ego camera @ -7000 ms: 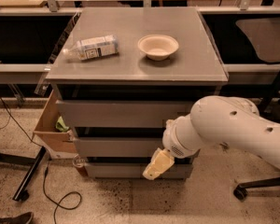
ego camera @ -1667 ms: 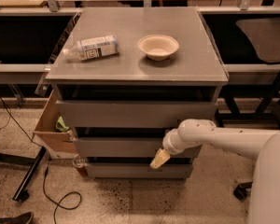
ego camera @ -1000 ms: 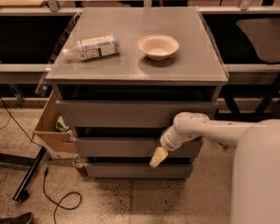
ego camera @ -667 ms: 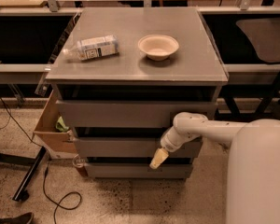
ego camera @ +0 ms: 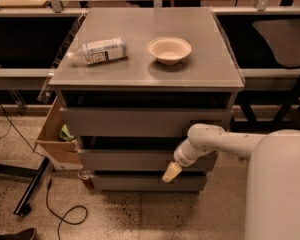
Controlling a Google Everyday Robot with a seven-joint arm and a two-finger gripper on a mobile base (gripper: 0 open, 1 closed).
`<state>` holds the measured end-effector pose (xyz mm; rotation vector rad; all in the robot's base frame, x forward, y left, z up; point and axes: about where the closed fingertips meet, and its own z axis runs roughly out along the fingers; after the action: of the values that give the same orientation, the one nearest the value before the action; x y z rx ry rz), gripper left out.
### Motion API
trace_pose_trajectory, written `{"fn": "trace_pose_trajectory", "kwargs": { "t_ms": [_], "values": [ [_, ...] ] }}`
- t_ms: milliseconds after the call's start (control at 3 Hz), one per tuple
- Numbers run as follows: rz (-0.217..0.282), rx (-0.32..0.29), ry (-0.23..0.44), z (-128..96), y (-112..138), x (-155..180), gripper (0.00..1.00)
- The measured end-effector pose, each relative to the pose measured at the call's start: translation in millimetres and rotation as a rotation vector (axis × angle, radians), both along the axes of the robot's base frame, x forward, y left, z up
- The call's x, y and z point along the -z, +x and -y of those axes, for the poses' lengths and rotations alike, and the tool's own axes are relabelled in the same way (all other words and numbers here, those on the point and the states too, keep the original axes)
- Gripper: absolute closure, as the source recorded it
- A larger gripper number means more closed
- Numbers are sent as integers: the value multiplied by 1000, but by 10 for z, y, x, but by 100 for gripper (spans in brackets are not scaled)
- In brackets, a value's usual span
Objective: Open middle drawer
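Note:
The grey cabinet (ego camera: pixel 150 69) has three drawers. The middle drawer (ego camera: pixel 125 160) has a flat grey front and stands slightly forward of the cabinet, under a dark gap. My gripper (ego camera: pixel 171 172) hangs from the white arm (ego camera: pixel 225 143), which comes in from the right. Its cream tip sits at the lower edge of the middle drawer's front, right of centre, over the gap above the lowest drawer (ego camera: pixel 135 183). The top drawer (ego camera: pixel 145 121) has a taller front.
A plastic bottle (ego camera: pixel 97 51) lies on its side and a beige bowl (ego camera: pixel 169 49) stands on the cabinet top. An open cardboard box (ego camera: pixel 57 136) stands at the cabinet's left. A black cable (ego camera: pixel 55 204) runs over the speckled floor.
Since seven seconds ago the arm has stretched in toward the cabinet and the gripper moved down to the middle drawer's lower edge. Over the last second it has barely moved.

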<state>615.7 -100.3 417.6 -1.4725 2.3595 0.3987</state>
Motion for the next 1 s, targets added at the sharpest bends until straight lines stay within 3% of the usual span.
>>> {"fn": "trace_pose_trajectory", "kwargs": {
  "t_ms": [667, 1000],
  "values": [
    [0, 0, 0, 0, 1, -121, 64],
    [18, 6, 3, 69, -142, -131, 87]
  ]
}}
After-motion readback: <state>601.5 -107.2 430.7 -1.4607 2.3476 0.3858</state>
